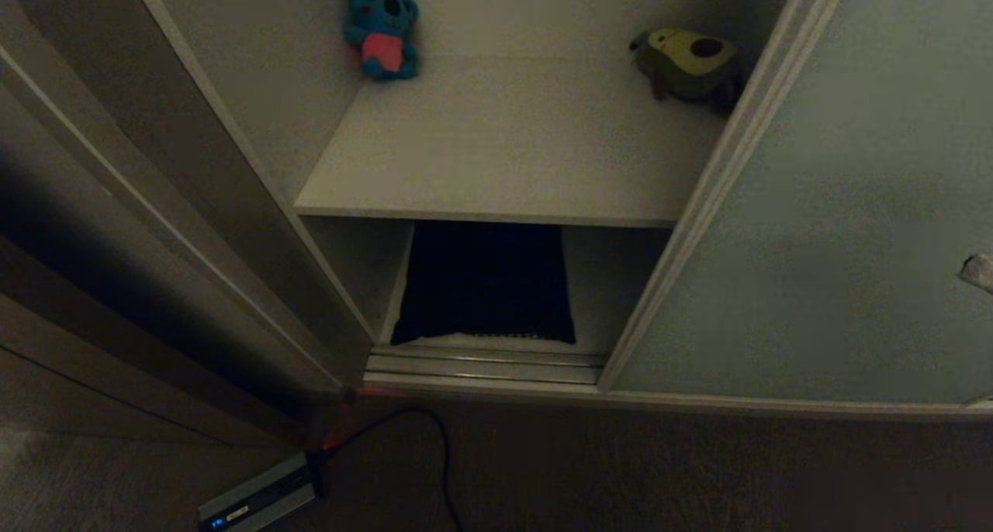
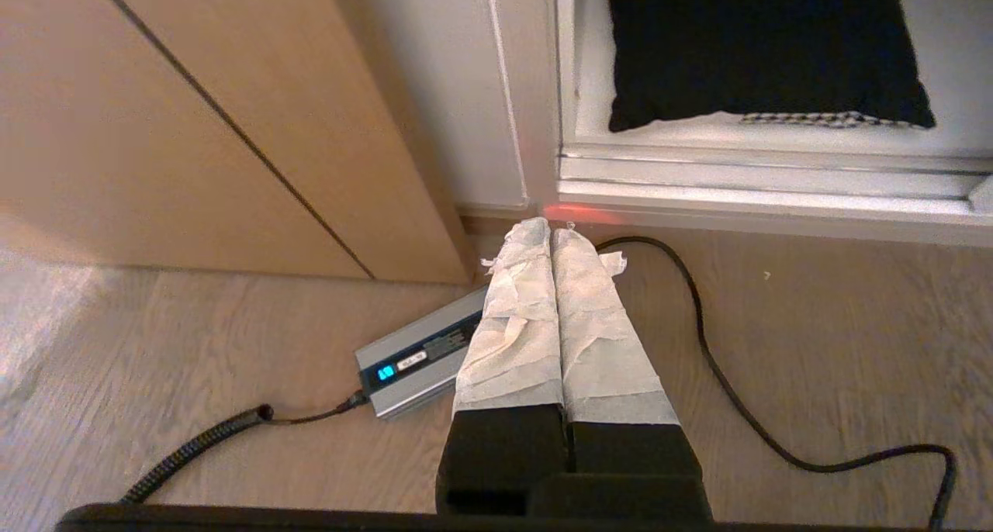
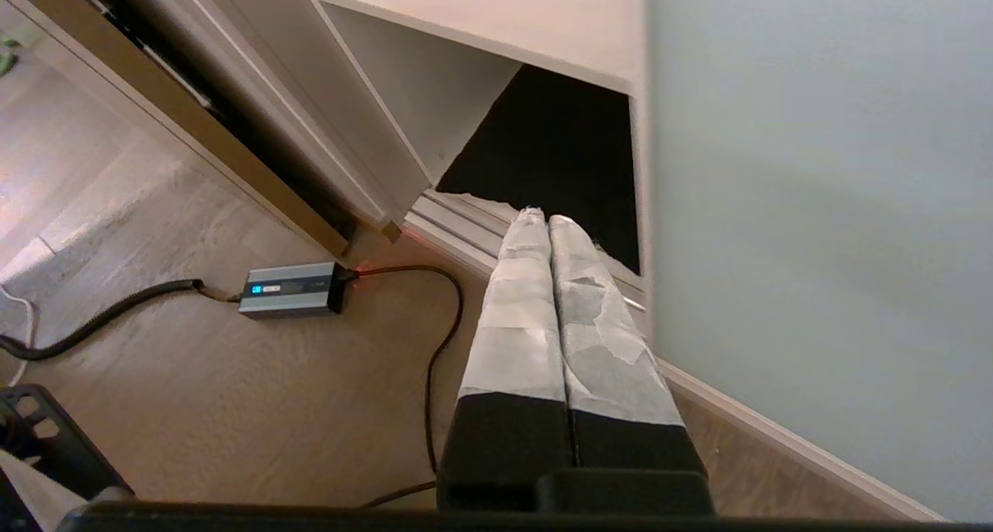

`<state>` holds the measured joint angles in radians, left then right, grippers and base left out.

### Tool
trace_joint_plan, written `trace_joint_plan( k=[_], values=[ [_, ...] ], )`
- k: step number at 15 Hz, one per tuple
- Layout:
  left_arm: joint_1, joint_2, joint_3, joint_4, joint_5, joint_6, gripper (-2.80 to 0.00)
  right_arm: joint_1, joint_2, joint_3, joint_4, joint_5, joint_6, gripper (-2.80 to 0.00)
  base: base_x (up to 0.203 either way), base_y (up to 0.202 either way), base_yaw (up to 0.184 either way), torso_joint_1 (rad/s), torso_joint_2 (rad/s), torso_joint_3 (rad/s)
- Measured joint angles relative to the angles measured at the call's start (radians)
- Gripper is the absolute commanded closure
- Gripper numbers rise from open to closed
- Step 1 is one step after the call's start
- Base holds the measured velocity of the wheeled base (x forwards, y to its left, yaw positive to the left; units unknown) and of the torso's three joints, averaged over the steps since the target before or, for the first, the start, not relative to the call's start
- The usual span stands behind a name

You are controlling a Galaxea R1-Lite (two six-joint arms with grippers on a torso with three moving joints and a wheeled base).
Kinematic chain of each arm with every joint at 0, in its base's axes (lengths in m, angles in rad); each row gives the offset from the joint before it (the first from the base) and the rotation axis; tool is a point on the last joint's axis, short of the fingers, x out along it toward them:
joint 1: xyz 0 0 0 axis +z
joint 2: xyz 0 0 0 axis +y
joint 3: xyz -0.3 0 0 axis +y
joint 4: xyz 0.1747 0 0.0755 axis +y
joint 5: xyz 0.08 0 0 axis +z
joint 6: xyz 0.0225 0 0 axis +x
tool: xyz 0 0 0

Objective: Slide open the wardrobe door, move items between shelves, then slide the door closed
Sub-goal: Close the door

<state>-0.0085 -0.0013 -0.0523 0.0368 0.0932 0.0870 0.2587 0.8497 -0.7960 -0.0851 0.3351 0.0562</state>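
Cushion (image 1: pixel 485 284), black back up, lies on the lower shelf (image 1: pixel 597 299); door (image 1: pixel 822 229) slid right. Both end effectors, left (image 2: pixel 552 233) and right (image 3: pixel 541 218), fingers together, empty. Charger (image 2: pixel 415 357) display lit, unreadable.

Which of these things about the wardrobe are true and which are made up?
1. The cushion lies on the bottom shelf, under the white shelf above it. True.
2. The blue plush toy and the avocado plush toy sit side by side, touching. False: they sit apart, at opposite back corners of the upper shelf.
3. The sliding wardrobe door covers the cushion. False: it stands to the right, leaving the cushion in view.
4. The left gripper is shut and holds nothing. True.
5. The right gripper grips the cushion. False: it is shut on nothing, out in front of the wardrobe.
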Motion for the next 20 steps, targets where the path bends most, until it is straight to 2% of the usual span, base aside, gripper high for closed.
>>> trace_joint_plan(
  k=[11, 16, 20],
  values=[
    [-0.001, 0.0, 0.0, 0.0, 0.0, 0.0, 0.0, 0.009, -0.038, 0.06, -0.002, 0.021, 0.0, 0.0, 0.0, 0.0, 0.0, 0.0, 0.0, 0.0],
    [-0.001, 0.0, 0.0, 0.0, 0.0, 0.0, 0.0, 0.093, 0.05, -0.064, -0.016, 0.003, -0.002, 0.0, 0.0, 0.0, 0.0, 0.0, 0.0, 0.0],
    [-0.001, 0.0, 0.0, 0.0, 0.0, 0.0, 0.0, 0.126, 0.196, -0.168, -0.092, -0.036, -0.025, 0.0, 0.0, 0.0, 0.0, 0.0, 0.0, 0.0]
  ],
)
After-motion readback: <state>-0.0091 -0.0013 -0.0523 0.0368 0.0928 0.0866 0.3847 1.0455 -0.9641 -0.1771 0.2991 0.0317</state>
